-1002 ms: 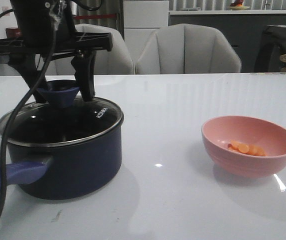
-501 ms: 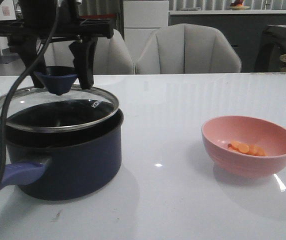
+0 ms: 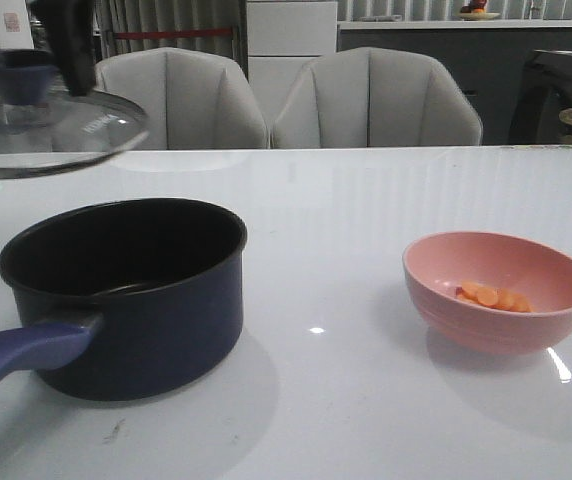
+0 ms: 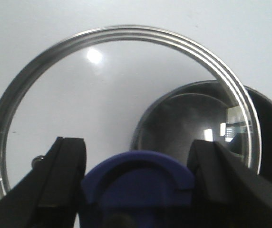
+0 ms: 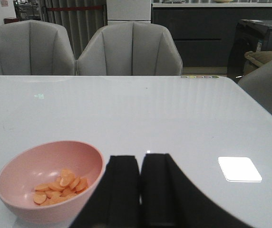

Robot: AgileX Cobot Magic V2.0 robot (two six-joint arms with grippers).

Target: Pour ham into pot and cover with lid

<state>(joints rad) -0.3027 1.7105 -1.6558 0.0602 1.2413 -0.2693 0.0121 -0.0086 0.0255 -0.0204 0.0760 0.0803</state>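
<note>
Left jaws clamped on lid (image 4: 121, 95) knob, right jaws closed empty; uncovering pot (image 3: 126, 290), probably; next, setting lid on bench (image 3: 346, 200).

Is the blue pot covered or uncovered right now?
Uncovered. The pot shows its open black inside, and the left gripper holds the lid up in the air beside it.

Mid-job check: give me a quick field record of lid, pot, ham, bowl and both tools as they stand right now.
lid: off the pot, in the air up and to the left of it, tilted
left tool: shut on the lid's blue knob
pot: uncovered, on the table, nothing visible inside, handle toward the camera
ham: in the bowl, not yet poured
bowl: pink, upright, to the right of the pot
right tool: shut, holding nothing, near the bowl
</note>
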